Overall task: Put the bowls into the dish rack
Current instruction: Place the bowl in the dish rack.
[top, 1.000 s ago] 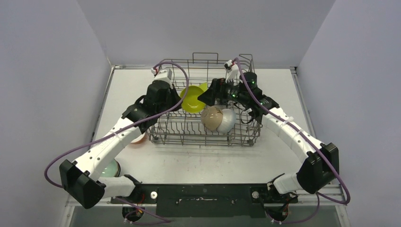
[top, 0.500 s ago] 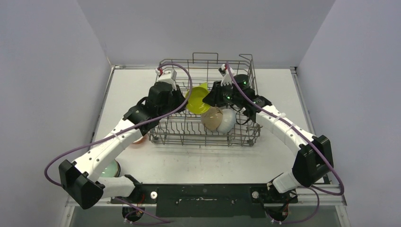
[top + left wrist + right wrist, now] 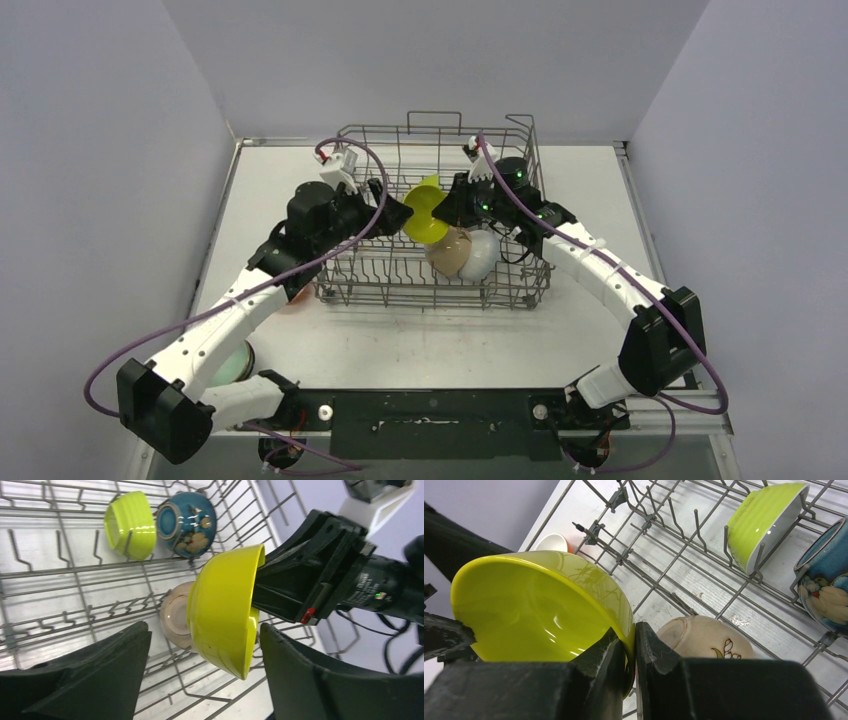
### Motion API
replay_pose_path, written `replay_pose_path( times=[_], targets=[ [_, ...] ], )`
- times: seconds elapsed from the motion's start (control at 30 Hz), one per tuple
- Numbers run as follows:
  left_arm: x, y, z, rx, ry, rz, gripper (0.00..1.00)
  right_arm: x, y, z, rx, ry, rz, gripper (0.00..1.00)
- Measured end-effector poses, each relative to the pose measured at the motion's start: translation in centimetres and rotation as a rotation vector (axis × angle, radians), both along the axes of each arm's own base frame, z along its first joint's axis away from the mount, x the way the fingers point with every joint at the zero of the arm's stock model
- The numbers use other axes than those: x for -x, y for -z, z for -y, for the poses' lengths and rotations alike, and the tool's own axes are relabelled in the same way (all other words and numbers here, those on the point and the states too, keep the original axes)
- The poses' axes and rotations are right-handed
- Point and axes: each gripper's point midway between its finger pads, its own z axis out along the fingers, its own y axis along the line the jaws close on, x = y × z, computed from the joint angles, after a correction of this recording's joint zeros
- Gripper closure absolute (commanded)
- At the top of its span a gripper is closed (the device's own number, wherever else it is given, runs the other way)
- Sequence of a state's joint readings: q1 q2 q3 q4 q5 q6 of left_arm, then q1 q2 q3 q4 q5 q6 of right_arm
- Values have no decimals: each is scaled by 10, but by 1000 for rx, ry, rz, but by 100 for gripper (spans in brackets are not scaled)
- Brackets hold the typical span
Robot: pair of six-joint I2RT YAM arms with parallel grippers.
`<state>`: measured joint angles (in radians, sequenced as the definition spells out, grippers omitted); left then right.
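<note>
Bowls in view, left to right. A pale green bowl (image 3: 232,360) sits on the table (image 3: 420,345) beside the left arm's base. An orange bowl (image 3: 293,297) lies on the table just outside the left wall of the dish rack (image 3: 430,292), partly hidden by the arm.

Left gripper (image 3: 204,630): jaws stand wide apart, one on each side of the yellow bowl (image 3: 225,610), gripping nothing. There is a plain gap on the bowl's base side. Contact on the rim side cannot be determined. The left arm (image 3: 230,310) runs from the near-left corner forward and to the right, with its wrist over the rack's left wall and the gripper pointing right.

The yellow bowl is tipped on edge above the tines, mid-rack, its hollow facing the right wrist camera.

Right gripper (image 3: 634,640): jaws are pinched tight on the yellow bowl's rim, one finger inside and one outside. The right arm (image 3: 610,280) rises from the near-right corner with its elbow out to the right. Its forearm slants back and left over the rack's right side, and the gripper points left.

Loaded in the rack: a beige bowl (image 3: 450,252) on its side below the yellow one, touching a white bowl (image 3: 482,255) on its right. Toward the far side, a lime ribbed bowl (image 3: 769,525) leans between tines beside a blue-patterned bowl (image 3: 824,580).
</note>
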<state>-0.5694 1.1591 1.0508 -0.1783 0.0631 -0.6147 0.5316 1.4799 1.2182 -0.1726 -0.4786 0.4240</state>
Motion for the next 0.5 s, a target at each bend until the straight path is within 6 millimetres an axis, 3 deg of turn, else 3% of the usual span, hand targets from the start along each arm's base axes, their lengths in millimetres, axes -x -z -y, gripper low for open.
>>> replay_pose_path(
  times=[0.17,0.33,0.5],
  targets=[
    [-3,-3,-9,195,47,-16,3,3,-2,-2,-16,-24,-4,95],
    [7,-3,-5,344,129,-64,3,8,-7,-7,-47,-69,-6,95],
    [20,-20,7,423,228,-59,5,14,-15,-14,-88,-116,-1,95]
  ],
)
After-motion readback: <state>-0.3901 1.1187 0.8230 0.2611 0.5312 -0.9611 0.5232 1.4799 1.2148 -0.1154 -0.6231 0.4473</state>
